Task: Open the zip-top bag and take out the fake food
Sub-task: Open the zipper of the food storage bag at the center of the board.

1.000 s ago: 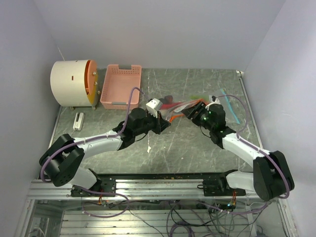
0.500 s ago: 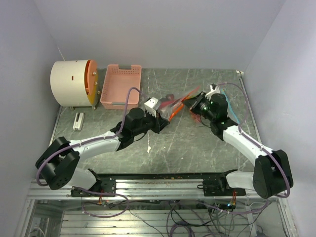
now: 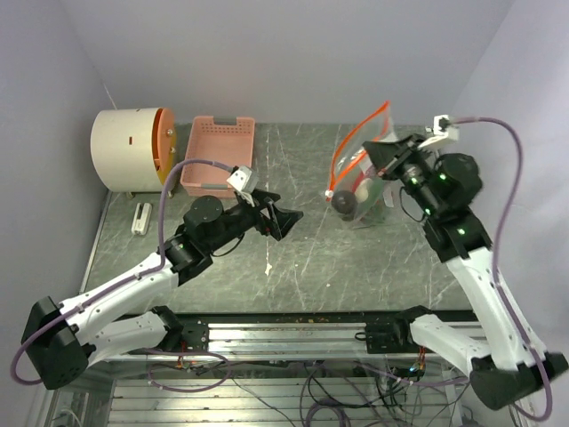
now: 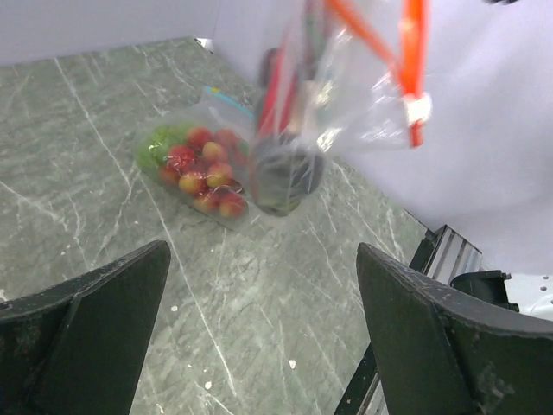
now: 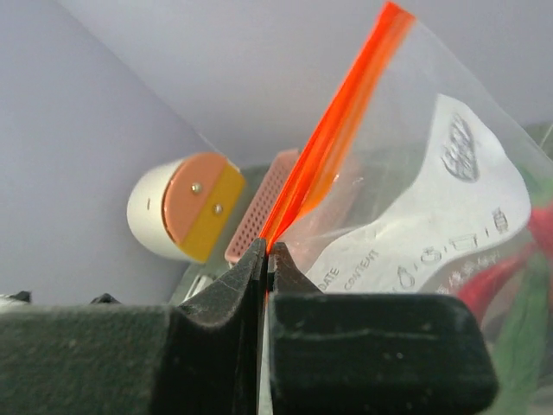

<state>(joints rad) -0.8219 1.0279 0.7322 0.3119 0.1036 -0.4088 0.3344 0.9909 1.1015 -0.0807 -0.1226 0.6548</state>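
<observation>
at the far left a white drum (image 3: pixel 124 149) with an orange face stands against the wall, and the pink basket (image 3: pixel 218 151) sits just right of it. both are well apart from the action and take no part in this step.

the left gripper (image 3: pixel 277 213) hovers mid-table with its fingers spread wide and nothing between them. it faces the bag, probably so it can reach for the mouth or whatever drops out.

right of it the zip-top bag (image 3: pixel 360 173) hangs in the air, raised by one top edge so its contents slide to the bottom corner. the orange zip strips (image 3: pixel 356 135) run apart from each other in the left wrist view, so the mouth looks at least partly open. a dark purple piece (image 4: pixel 281 177) sags at the lowest point, with red and green shapes above it. more fake food (image 4: pixel 200 169), in red, yellow-orange and green, lies on the table (image 4: pixel 104 130) just beyond, in what seems a second clear pouch. nothing is out of the hanging bag yet.

the right gripper (image 5: pixel 266 259) has its fingers pressed together on the orange zip edge and carries the bag's weight.

a white label panel (image 5: pixel 415 233) on the bag carries a round logo and faint print that looks like "date" and "content". the rest is too small to read.
</observation>
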